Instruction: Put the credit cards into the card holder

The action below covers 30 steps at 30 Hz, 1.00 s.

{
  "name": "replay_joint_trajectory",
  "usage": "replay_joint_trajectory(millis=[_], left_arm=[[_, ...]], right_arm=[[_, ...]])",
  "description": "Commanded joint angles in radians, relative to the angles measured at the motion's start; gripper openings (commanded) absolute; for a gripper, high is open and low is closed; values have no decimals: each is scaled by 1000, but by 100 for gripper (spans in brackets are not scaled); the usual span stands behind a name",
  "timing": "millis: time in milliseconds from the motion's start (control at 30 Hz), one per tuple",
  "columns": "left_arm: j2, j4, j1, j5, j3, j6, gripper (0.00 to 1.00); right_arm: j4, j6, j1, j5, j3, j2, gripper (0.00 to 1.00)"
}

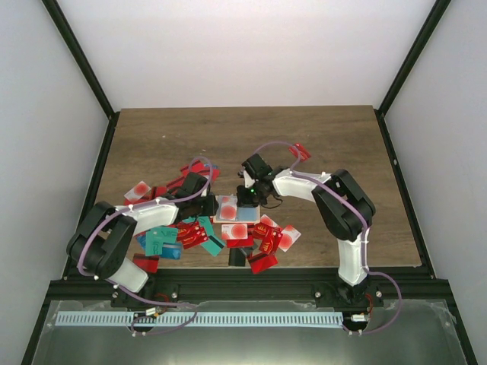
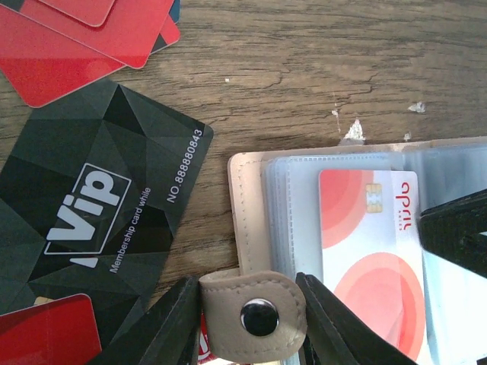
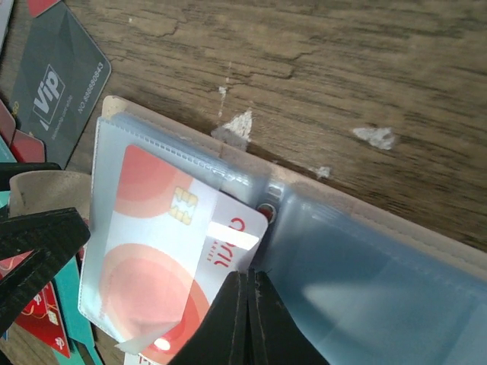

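Note:
The beige card holder lies open on the wood, its light blue clear sleeves facing up. My left gripper is shut on its snap tab and sits at the holder's left edge. My right gripper is shut on the edge of a white-and-red credit card. That card lies partly inside a clear sleeve on the holder's left half and also shows in the left wrist view. The right gripper is over the holder's middle. Several red, teal and black credit cards lie scattered around it.
A black VIP card and red cards lie just left of the holder. One red card lies apart at the back right. More cards crowd the table's front edge.

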Motion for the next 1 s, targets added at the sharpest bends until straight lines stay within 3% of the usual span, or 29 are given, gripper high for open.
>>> replay_joint_trajectory(millis=[0,967], left_arm=[[13,-4,0,-8,16,12,36],[43,16,0,42,19,16,34]], right_arm=[[-30,1,7,54,7,-48,1],[16,11,18,13,29,24,1]])
